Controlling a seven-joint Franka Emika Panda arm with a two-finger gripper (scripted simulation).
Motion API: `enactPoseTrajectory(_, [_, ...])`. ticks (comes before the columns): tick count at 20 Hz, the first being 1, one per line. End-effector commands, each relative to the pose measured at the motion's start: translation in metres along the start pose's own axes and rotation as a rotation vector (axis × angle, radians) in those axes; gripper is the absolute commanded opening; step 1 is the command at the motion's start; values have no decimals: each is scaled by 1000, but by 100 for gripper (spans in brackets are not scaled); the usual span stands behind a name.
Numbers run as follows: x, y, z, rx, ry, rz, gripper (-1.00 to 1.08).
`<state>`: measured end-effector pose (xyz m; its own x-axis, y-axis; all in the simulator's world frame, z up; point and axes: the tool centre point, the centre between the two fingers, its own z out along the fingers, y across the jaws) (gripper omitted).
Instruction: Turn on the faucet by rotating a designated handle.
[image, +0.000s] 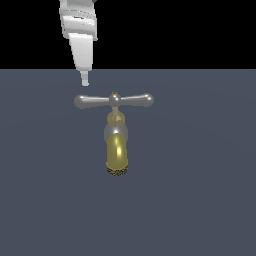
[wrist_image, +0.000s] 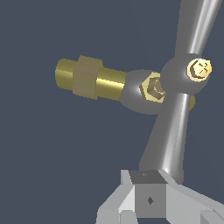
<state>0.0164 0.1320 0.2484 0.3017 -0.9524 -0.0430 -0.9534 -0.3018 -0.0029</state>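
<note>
The faucet (image: 116, 145) stands mid-table (image: 200, 200), gold spout down. The hand (image: 85, 81) hovers just above the handle (image: 114, 100) at its end on the exterior view's left; whether its fingers are open cannot be told.

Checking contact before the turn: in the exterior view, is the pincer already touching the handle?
No: the pincer hangs just above the handle, with a sliver of background between them.

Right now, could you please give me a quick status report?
Pincer above handle's end on the exterior view's left, holding nothing. Faucet untouched. Nothing in the way.
</note>
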Motion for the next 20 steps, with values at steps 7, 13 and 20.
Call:
enactPoseTrajectory(7, [-6,-17,38,0,31,136,-100])
enactPoseTrajectory(13, [-8,-22,51,1,42,178,-100])
enactPoseTrajectory(20, [-9,-22,52,1,43,182,-100])
